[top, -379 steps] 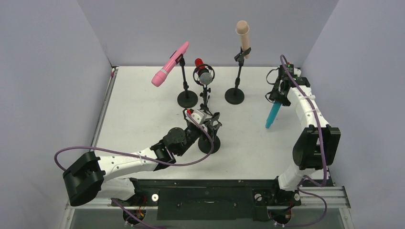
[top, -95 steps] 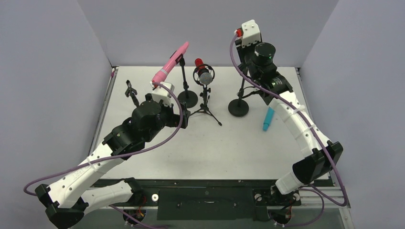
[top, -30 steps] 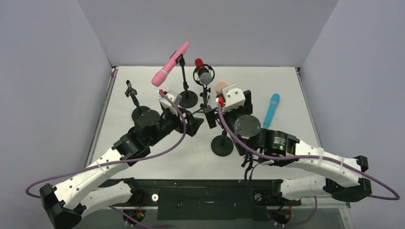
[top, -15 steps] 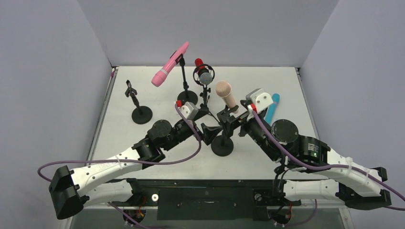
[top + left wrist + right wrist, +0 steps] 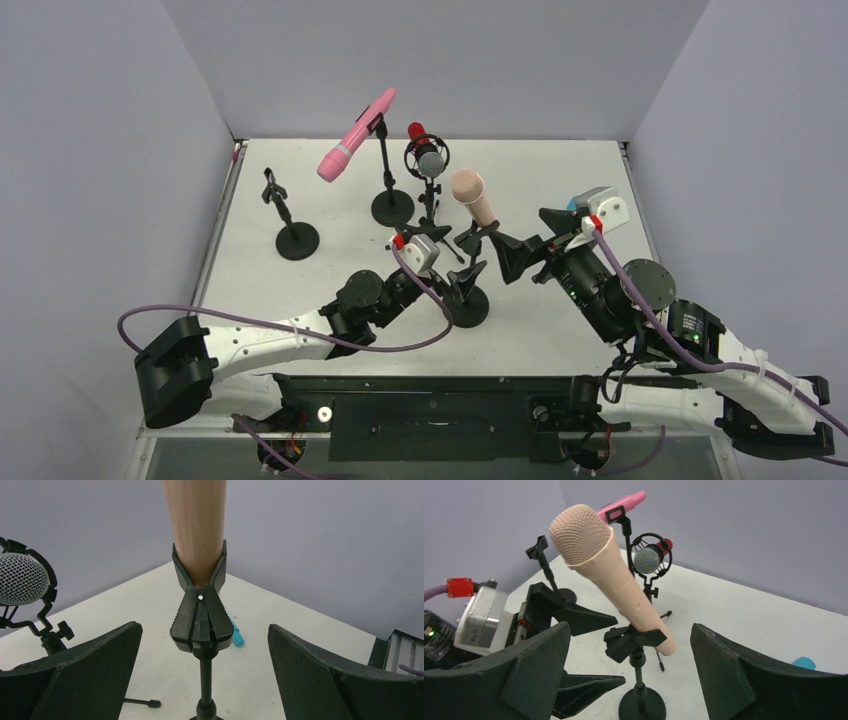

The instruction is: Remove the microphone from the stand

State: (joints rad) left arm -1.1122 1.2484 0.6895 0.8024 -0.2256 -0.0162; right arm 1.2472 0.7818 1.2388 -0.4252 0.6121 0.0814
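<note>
The right hand [image 5: 505, 258] has withdrawn from the stand [image 5: 466, 306], jaws released. The left hand [image 5: 462, 281], also released, has advanced to straddle its pole. The beige microphone [image 5: 472, 198] remains clipped, toward the middle of the worktop's [image 5: 260, 280] near edge. Removal is not yet begun.

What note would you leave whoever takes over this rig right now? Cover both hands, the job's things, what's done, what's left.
Left hand: open, empty, raised, aimed at the near stand.
Right hand: open, empty, facing the beige microphone.
Beige microphone: tilted, in the stand's clip.
Done: far-left stand empty; blue microphone on the table.
Left: pull the beige microphone from the clip, probably steadying the stand.
</note>
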